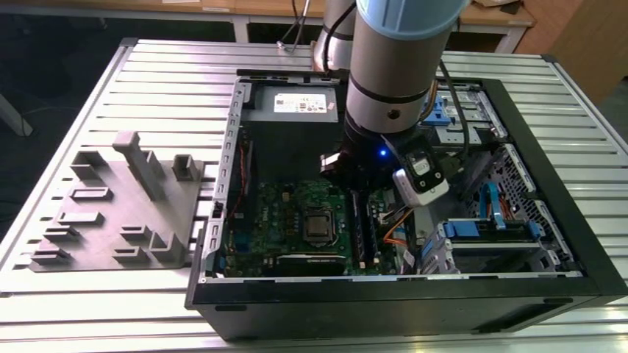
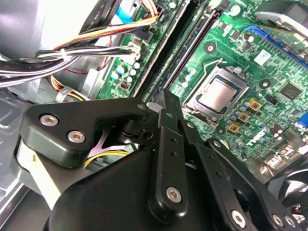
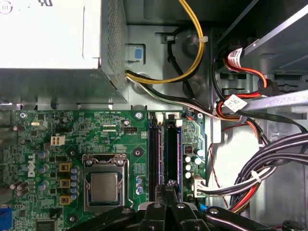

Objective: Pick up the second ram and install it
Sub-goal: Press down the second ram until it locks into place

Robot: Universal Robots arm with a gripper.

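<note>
The second ram (image 3: 172,150) appears to stand in its slot just beside the processor socket (image 3: 104,186), on the socket's side towards the bundled cables (image 3: 269,159). In the exterior view it reads as a long dark strip (image 1: 359,232) to the exterior view's right of the socket (image 1: 316,226). A second dark slot lies between it and the socket; whether that one also holds a module I cannot tell. The holder tray (image 1: 108,213), well apart from the socket and outside the computer case (image 1: 549,243), carries no dark module, so the pick-up looks done and the install is, in my judgement, the step in hand. The gripper (image 3: 166,188) hangs over the middle of the slots, beside the socket, with its fingers (image 2: 166,125) drawn together to a narrow tip. That tip does not pinch the module's top edge; whether it bears on it is not clear from these views. Judging by the white latches (image 3: 173,116) at the power-supply end, full seating is not confirmed. This stage calls for straight, even downward pressure along the slot, with no sideways push towards the socket or the cables.
</note>
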